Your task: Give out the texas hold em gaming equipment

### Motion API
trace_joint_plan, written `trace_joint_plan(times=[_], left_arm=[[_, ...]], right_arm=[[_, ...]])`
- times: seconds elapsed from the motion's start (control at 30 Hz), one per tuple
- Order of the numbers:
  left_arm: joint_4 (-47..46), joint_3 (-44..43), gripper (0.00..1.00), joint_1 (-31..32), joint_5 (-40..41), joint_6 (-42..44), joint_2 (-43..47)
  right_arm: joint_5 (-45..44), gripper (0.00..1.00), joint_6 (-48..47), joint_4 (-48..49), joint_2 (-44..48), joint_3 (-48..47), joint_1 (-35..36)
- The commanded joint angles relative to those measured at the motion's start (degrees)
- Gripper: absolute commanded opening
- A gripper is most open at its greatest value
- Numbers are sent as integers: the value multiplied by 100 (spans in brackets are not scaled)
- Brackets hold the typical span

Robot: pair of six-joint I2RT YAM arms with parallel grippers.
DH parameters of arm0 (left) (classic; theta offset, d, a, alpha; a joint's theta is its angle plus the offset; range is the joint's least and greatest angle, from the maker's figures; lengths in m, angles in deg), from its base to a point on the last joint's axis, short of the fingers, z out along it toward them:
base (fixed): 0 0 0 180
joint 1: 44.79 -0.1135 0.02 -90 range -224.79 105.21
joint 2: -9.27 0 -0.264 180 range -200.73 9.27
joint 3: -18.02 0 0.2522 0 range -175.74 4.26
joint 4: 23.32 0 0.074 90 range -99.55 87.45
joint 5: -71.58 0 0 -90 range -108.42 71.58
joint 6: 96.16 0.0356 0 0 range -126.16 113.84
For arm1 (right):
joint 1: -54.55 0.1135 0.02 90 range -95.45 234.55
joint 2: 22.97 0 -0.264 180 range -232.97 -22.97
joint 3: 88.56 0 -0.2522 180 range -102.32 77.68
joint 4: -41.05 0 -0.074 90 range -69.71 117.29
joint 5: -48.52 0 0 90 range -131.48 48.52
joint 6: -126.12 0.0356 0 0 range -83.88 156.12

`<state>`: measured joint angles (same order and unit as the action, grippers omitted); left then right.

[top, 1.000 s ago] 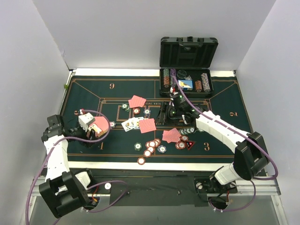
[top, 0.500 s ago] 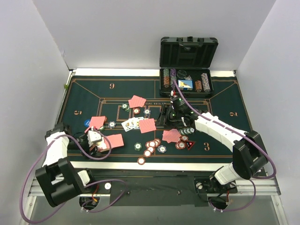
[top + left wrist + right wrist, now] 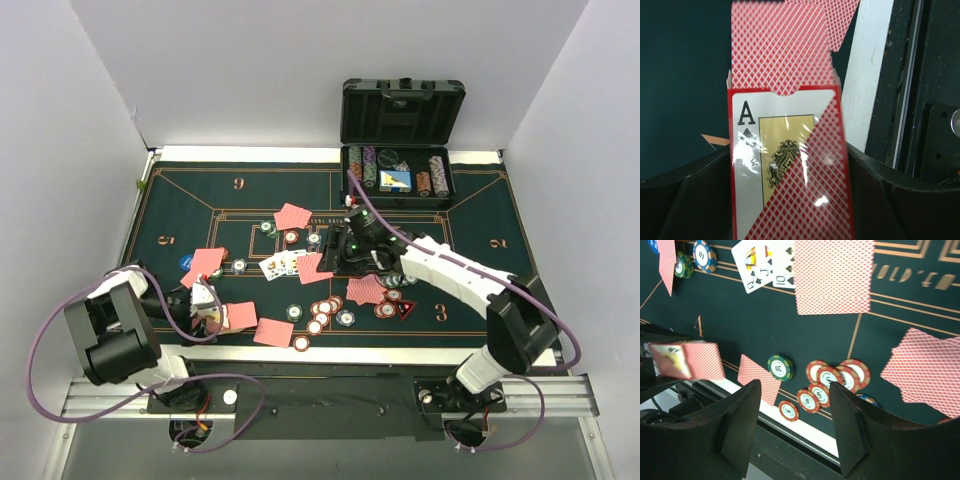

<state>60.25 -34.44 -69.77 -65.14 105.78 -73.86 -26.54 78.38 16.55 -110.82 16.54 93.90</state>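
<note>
Well, left gripper (image 3: 790,210) was clamped on the deck box (image 3: 790,165), with cards (image 3: 782,45) poking out its top, over the near-left part of the mat (image 3: 180,200). Jaws of the right gripper (image 3: 795,390) stood apart, empty, above the chips (image 3: 832,377) mid-mat. One loose card (image 3: 273,332) lay at the mat's near edge, possibly overhanging it; hard to tell.

Dark green felt mat (image 3: 190,205) covers the table (image 3: 250,154); red-backed cards (image 3: 293,216) and chips (image 3: 322,308) scattered mid-mat toward 6 o'clock, black case (image 3: 402,110) at 1 o'clock
</note>
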Motion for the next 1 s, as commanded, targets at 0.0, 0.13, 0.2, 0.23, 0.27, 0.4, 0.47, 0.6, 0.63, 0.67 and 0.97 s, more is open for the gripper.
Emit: trace_joint_plan(times=[0.0,0.13,0.2,0.23,0.27,0.4,0.47,0.6,0.63,0.67,0.97], left_arm=[[-291,-156,84,-43,400,1216,-448],[-169,-296,86,-61,392,1084,-712],[-90,-384,87,-60,409,1128,-783],[50,-410,87,-60,409,1198,-809],[121,-498,88,-60,418,1286,-818],[481,-647,89,-69,383,1313,-538],[710,-718,89,-69,287,1356,-292],[1359,-1086,90,-78,14,1226,121],[1456,-1157,90,-69,-30,1181,157],[1710,-1375,90,-69,-100,1111,166],[2178,-3405,90,-69,-619,-2508,60]], right_arm=[[-175,52,133,-226,-285,-389,221],[-202,52,116,-305,-355,-459,248],[-211,52,107,-349,-382,-503,257],[-211,52,107,-367,-399,-521,257],[-211,52,107,-393,-399,-547,257],[-228,52,72,-446,-338,-600,275],[-254,52,37,-507,-303,-618,283],[-272,53,-16,-560,-224,-609,266],[-272,53,-25,-569,-206,-609,275],[-272,54,-25,-569,-188,-600,275],[-334,74,-174,-727,303,-504,257]])
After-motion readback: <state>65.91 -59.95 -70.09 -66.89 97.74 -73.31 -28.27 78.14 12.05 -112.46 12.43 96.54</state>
